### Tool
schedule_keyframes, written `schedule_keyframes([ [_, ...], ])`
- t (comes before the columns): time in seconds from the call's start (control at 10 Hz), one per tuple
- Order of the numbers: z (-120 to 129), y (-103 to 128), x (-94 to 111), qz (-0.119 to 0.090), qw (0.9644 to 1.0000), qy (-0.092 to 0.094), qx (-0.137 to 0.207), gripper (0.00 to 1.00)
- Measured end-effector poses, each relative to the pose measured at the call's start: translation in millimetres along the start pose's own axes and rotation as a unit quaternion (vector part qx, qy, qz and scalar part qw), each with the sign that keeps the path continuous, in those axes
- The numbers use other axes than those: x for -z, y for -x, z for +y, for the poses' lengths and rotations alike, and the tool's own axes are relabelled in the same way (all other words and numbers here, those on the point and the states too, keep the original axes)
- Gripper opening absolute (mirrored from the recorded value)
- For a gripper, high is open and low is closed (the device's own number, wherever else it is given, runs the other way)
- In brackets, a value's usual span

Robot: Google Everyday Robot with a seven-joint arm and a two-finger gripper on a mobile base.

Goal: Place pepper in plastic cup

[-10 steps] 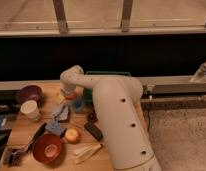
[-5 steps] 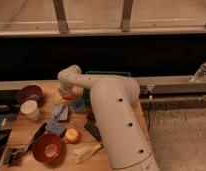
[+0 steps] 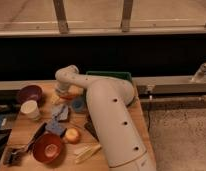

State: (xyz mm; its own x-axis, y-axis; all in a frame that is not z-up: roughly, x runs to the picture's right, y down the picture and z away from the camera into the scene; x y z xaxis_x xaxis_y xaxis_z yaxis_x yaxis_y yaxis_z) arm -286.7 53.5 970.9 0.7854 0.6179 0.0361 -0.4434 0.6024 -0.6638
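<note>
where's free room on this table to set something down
Bare table just right of the cream cup. Crowded around the blue cup, where the gripper hangs, toward the purple bowl. The arm hides the right side.

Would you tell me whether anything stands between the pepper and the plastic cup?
Nothing visible does. The hand is down by the pepper near the back edge of the table, and the plastic cup sits just in front.
</note>
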Motion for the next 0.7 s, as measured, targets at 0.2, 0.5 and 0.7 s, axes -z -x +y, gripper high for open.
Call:
schedule_keyframes([
  [0.2,-3.8,-6.1,4.0,0.0,1.0,-0.003,-0.003,0.37],
  [0.5,-3.9,-14.9,8.0,0.005,0.9999,-0.007,-0.007,0.06],
  [0.7,-2.9,-18.4,10.1,0.009,0.9999,-0.009,-0.005,0.0],
])
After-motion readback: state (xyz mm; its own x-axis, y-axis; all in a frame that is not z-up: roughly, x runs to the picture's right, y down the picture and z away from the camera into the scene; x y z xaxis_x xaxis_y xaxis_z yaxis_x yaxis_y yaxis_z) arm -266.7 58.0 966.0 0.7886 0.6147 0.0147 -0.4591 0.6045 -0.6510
